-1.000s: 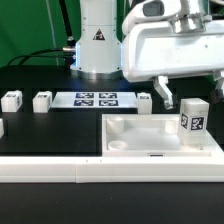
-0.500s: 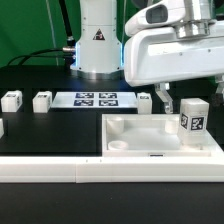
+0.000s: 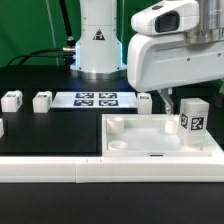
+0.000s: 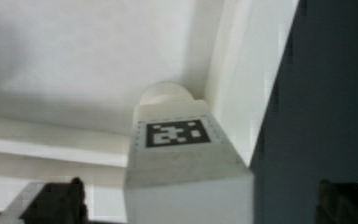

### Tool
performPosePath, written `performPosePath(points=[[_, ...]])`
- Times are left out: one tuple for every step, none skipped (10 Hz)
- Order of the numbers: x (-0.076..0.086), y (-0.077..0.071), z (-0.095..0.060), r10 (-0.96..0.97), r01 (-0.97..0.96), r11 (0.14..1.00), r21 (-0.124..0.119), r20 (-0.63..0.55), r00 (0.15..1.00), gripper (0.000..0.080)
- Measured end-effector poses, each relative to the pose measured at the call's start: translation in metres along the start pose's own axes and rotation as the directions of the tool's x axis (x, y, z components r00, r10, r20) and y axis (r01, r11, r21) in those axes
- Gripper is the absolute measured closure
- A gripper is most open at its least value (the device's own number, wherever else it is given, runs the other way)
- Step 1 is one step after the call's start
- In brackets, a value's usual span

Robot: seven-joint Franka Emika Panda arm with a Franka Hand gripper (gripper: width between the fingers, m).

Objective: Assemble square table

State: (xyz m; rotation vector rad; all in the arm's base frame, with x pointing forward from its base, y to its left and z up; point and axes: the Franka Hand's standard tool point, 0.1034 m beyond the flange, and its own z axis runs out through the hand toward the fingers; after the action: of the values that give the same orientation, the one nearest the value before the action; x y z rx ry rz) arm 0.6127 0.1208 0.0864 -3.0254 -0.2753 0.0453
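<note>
I read the end effector [image 3: 176, 100] as released. In the wrist view its 2 dark fingertips [image 4: 60, 200] stand wide apart, with a gap on either side of the short white tagged block leg [image 4: 185, 175] that rises between them, so nothing is clamped. The black-white tag [image 4: 179, 133] on that leg faces the wrist camera.

In the exterior view the same leg stands upright in the right middle of the frame. It sits on the near corner, toward the exterior view's right, of the large white square plastic slab with a raised rim [image 3: 150, 152]. I cannot tell whether the leg is seated in a corner socket. The slab lies flat on the black tabletop [image 3: 50, 135] in the lower right of the frame. Its near edge is just beside the long white rail [image 3: 50, 172] that runs across the bottom of the frame.

3 loose white block legs sit in a row across the middle of the frame. 1 is at the exterior view's left edge [image 3: 11, 100], 1 is just beside it [image 3: 42, 100], and 1 is just beyond the slab's far edge [image 3: 144, 100], near the end effector. The marker board [image 3: 97, 99] lies flat between the 2nd and 3rd of them. The arm's bulky white housing [image 3: 175, 55] fills the upper right, and its white base [image 3: 97, 40] stands at upper centre.
</note>
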Motion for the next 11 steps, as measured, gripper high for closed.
performPosePath(points=[[0.0037, 0.0014, -0.0015, 0.001, -0.001, 1.0, -0.001, -0.005, 1.0, 0.0151], [0.0044, 0.0018, -0.0019, 0.002, -0.002, 1.0, -0.001, -0.008, 1.0, 0.0151], [0.0036, 0.0026, -0.001, -0.005, 0.005, 1.0, -0.001, -0.007, 1.0, 0.0151], [0.003, 0.0038, -0.0003, -0.011, 0.011, 1.0, -0.001, -0.007, 1.0, 0.0151], [0.0033, 0.0038, -0.0002, -0.011, 0.011, 1.0, -0.001, -0.01, 1.0, 0.0194], [0.0033, 0.0039, -0.0001, -0.011, 0.011, 1.0, -0.001, -0.01, 1.0, 0.0194], [0.0033, 0.0039, -0.0001, -0.011, 0.011, 1.0, -0.001, -0.01, 1.0, 0.0377], [0.0034, 0.0041, -0.0002, -0.011, 0.011, 1.0, -0.002, -0.01, 1.0, 0.0377], [0.0033, 0.0055, -0.0002, -0.009, 0.009, 1.0, -0.002, -0.01, 1.0, 0.0508], [0.0033, 0.0057, -0.0002, -0.008, 0.008, 1.0, -0.003, -0.01, 1.0, 0.0508], [0.0032, 0.006, -0.0002, 0.02, -0.02, 1.0, -0.002, -0.01, 1.0, 0.0508]])
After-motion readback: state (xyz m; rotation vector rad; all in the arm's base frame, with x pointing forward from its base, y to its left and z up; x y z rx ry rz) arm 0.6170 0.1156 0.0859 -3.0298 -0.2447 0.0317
